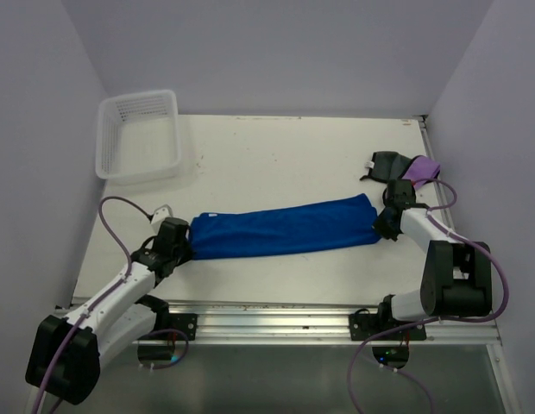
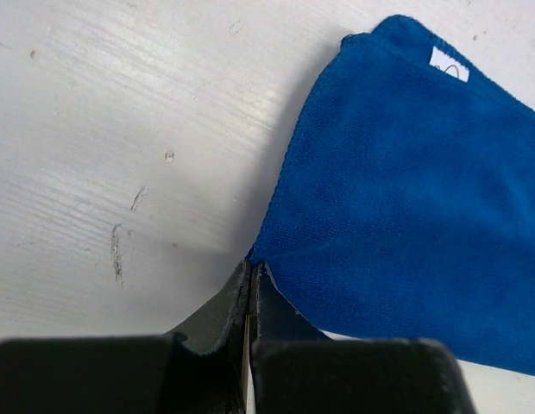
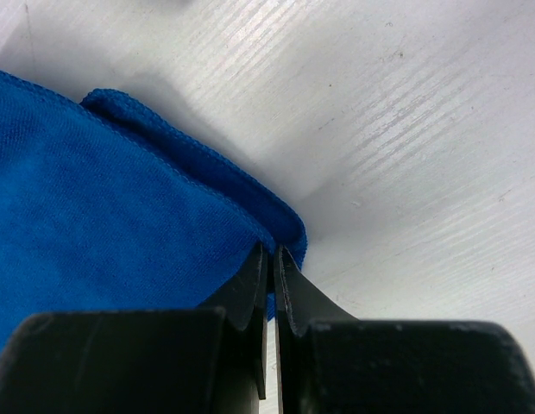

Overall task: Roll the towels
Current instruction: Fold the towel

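since the blue towel (image 1: 285,226) is laid out as a long strip across the worktop (image 1: 276,164), each arm takes one short end of it. left end effector (image 2: 252,269) is clenched on the near corner at the towel's left end. right end effector (image 3: 269,252) is clenched on the hemmed corner at its right end. likely purpose: gripping both ends pulls the strip flat and straight so a roll can start from one end (no coil visible, so rolling not yet begun). the cloth rests on the worktop between the two grips, slightly bowed. a white label (image 2: 449,65) shows at the far corner of the towel's left end.

around it: purple towel (image 1: 421,170) and dark grey towel (image 1: 384,166) lie bunched and touching just beyond the blue towel's right end. white mesh basket (image 1: 138,171) sits well beyond the blue towel's left end, toward the back. nothing lies on the strip. the bunched pair looks like the only snag risk if the blue towel's right end swings back.
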Robot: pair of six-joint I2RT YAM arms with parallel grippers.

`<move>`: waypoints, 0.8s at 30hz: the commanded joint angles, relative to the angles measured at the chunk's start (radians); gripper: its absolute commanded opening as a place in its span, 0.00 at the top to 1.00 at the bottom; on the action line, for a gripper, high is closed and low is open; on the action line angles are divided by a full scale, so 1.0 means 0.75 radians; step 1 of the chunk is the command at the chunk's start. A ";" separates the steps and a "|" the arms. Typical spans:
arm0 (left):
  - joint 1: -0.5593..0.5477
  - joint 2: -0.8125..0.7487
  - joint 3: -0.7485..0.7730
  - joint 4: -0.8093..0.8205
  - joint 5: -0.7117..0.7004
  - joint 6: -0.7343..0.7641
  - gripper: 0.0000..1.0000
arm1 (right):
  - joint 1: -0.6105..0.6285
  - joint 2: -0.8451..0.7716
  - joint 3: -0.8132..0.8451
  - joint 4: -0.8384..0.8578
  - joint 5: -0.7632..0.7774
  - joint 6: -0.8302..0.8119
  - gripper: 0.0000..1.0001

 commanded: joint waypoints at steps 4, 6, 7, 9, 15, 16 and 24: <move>-0.079 0.009 0.059 -0.067 -0.135 -0.082 1.00 | -0.010 -0.032 -0.002 0.009 0.015 -0.018 1.00; -0.079 0.027 0.068 -0.087 -0.153 -0.094 0.88 | -0.012 -0.024 -0.004 0.009 0.013 -0.020 1.00; -0.079 0.036 0.078 -0.091 -0.157 -0.099 0.77 | -0.010 -0.024 -0.004 0.009 0.009 -0.020 1.00; -0.079 0.050 0.082 -0.095 -0.165 -0.101 0.58 | -0.010 -0.024 -0.008 0.017 0.003 -0.016 1.00; -0.079 -0.011 0.143 -0.124 -0.196 -0.080 0.44 | -0.010 -0.044 -0.021 0.058 -0.062 -0.033 1.00; -0.079 -0.028 0.157 -0.122 -0.204 -0.072 0.43 | -0.010 -0.046 -0.023 0.062 -0.072 -0.037 1.00; -0.079 -0.110 0.423 -0.098 -0.225 0.189 0.12 | -0.010 -0.071 -0.013 0.058 -0.083 -0.067 1.00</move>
